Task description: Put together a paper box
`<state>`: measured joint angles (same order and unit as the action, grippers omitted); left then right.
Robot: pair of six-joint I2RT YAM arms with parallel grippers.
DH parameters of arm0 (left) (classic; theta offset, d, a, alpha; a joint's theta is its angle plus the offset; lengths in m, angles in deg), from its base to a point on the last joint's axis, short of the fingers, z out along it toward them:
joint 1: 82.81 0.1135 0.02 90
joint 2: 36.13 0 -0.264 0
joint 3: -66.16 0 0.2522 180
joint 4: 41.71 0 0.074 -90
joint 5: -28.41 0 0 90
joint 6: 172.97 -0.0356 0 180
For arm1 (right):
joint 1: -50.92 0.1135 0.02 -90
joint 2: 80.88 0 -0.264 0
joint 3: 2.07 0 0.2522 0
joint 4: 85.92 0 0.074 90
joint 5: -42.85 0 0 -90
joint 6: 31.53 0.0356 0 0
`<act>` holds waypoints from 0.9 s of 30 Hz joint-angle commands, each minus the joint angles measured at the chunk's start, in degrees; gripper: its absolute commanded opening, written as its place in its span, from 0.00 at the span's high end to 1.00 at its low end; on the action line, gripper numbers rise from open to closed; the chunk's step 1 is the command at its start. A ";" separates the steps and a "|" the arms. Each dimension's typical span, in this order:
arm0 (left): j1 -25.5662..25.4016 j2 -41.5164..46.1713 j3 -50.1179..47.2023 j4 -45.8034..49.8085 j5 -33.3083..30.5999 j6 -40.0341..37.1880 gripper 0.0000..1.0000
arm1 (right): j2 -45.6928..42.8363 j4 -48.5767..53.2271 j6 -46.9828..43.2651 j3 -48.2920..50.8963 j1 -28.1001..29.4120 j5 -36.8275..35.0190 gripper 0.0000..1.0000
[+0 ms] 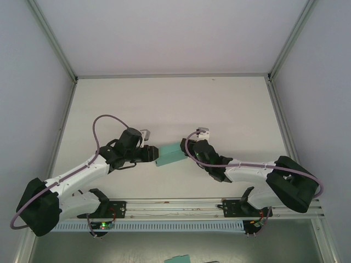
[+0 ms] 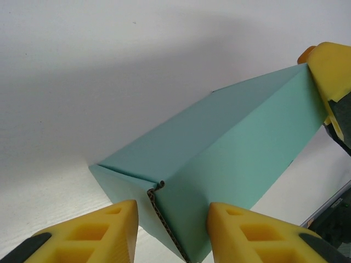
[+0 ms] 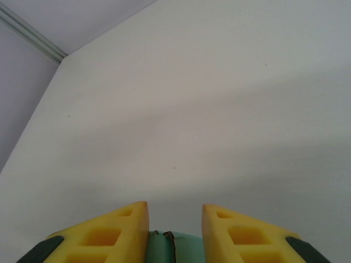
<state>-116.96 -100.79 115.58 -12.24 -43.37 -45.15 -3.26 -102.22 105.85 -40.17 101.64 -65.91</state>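
The paper box point(image 1: 169, 154) is a small teal-green rectangular box, folded up, and it hangs between the two grippers over the middle of the white table point(image 1: 164, 104). In the left wrist view its near end point(image 2: 219, 159) sits corner-on between my yellow fingers, and a raw card edge shows at the corner. My left gripper point(image 2: 173, 219) is shut on that end. The right gripper's yellow fingertip point(image 2: 332, 71) shows at the box's far end. My right gripper point(image 3: 174, 211) is shut on the box, whose teal end point(image 3: 186, 249) sits deep between the fingers.
A metal rail point(image 1: 175, 207) runs along the near edge between the arm bases. A teal piece point(image 1: 176, 258) lies below it at the bottom edge. Grey walls and frame posts point(image 1: 52, 38) enclose the table on the left, right and back.
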 commanded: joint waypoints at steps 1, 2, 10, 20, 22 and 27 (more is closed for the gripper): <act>-0.42 -3.89 -1.48 9.83 -6.10 -1.88 0.61 | 2.98 22.54 -9.76 2.39 -0.35 2.69 0.65; -0.48 -3.97 -1.04 9.71 -5.85 -2.24 0.61 | 1.75 24.45 -11.99 0.20 -0.30 2.32 0.63; -0.45 -5.34 5.62 11.19 -2.10 -4.37 0.58 | -5.84 29.24 -20.44 -12.93 -2.02 3.44 0.55; -0.41 -5.30 12.03 13.88 -3.72 -6.18 0.34 | -7.68 28.22 -19.30 -12.48 -4.72 8.98 0.49; -0.43 -5.04 12.07 14.00 -4.70 -6.03 0.32 | -8.69 28.25 -17.61 -10.49 -5.60 9.25 0.49; -0.40 -5.12 10.11 12.18 -5.13 -5.07 0.33 | -9.65 24.24 -15.07 -4.45 -7.91 12.96 0.52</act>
<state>-116.96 -105.88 126.31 -1.27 -46.87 -49.94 -12.50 -76.26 88.49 -47.60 94.71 -56.03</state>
